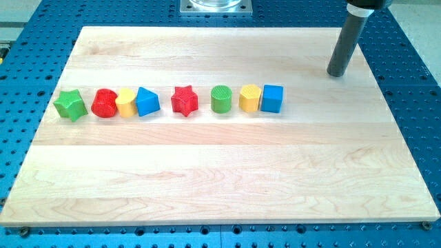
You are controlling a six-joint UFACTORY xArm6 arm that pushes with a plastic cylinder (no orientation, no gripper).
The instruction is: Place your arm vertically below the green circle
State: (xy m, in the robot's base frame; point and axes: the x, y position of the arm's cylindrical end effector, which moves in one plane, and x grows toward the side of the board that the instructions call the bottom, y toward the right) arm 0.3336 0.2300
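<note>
The green circle [221,99] stands in a row of blocks across the middle of the wooden board [220,179]. My tip [336,74] rests on the board at the view's upper right, well to the right of and above the green circle, touching no block. From the view's left the row holds a green star [70,105], a red circle [105,103], a yellow block [126,103], a blue triangular block [147,102], a red star [185,100], the green circle, a yellow hexagonal block [249,98] and a blue cube [272,98].
The board lies on a blue perforated table [413,83]. A metal mounting plate [216,7] sits at the view's top centre, beyond the board's edge.
</note>
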